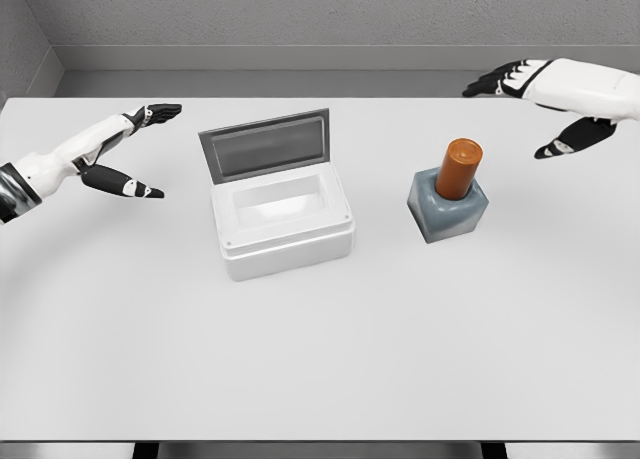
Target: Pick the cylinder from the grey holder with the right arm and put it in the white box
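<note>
Desk [320, 379]: white, flat top that fills most of the view; its front edge runs along the bottom of the picture, nearest the camera, with dark supports showing just beneath it.
White box [283, 219]: stands on the desk left of centre, cavity open; its grey lid [265, 145] is hinged at the far side and stands raised.
Grey holder [448, 206]: small block on the desk right of centre, well apart from the white box.
Cylinder [459, 168]: orange, seated upright in the grey holder, its upper part standing clear of the block; nothing touches it.
Right hand [545, 104]: enters from the upper right on a white arm, held above the desk beyond and to the right of the cylinder; black fingers [490, 82] extended toward the left, thumb [570, 137] lowered and set apart from them, so the hand is spread and holds nothing.
Left hand [125, 149]: enters from the left edge, held above the desk left of the white box; fingers pointing right, thumb lowered and apart, nothing held.
Room: grey textured wall behind the desk, with a second wall meeting it at the left corner.
</note>
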Robot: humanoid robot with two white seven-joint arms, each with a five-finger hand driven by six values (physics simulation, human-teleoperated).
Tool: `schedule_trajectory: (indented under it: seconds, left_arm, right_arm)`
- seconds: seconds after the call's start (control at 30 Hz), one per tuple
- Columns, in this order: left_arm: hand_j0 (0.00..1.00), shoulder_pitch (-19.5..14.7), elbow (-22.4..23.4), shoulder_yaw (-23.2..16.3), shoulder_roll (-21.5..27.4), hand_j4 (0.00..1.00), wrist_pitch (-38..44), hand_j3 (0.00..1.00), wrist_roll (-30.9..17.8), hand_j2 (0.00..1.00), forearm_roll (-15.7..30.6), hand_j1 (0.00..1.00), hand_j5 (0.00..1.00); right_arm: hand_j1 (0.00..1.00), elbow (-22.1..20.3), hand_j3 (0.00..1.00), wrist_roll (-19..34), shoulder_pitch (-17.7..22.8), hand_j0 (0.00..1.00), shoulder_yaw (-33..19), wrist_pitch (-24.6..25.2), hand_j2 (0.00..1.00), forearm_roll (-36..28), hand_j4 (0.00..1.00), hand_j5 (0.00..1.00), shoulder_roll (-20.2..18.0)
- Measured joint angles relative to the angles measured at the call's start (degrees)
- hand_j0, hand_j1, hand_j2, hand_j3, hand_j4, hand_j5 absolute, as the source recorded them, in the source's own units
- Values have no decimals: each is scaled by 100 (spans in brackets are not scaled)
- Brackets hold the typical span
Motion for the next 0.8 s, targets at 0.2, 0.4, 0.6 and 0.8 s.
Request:
schedule_trajectory:
  seconds: [0.2, 0.4, 0.6, 0.8]
  left_arm:
    - [100, 0, 1, 6, 3, 100, 0, 100, 0, 100, -3, 100, 100]
    - [100, 0, 1, 7, 10, 100, 0, 100, 0, 100, -3, 100, 100]
    - [100, 0, 1, 7, 12, 100, -1, 100, 0, 100, -5, 100, 100]
    - [100, 18, -6, 9, 12, 100, 0, 100, 0, 100, -3, 100, 100]
  right_arm:
    - [100, 98, 100, 0, -96, 100, 295, 1, 100, -5, 100, 100, 51]
    - [100, 209, 100, -1, -237, 100, 619, 3, 100, -3, 100, 100, 154]
    - [100, 169, 100, -2, -1116, 100, 1497, 7, 100, 16, 100, 100, 108]
    - [100, 133, 100, -1, -1450, 100, 2210, 2, 100, 31, 100, 100, -78]
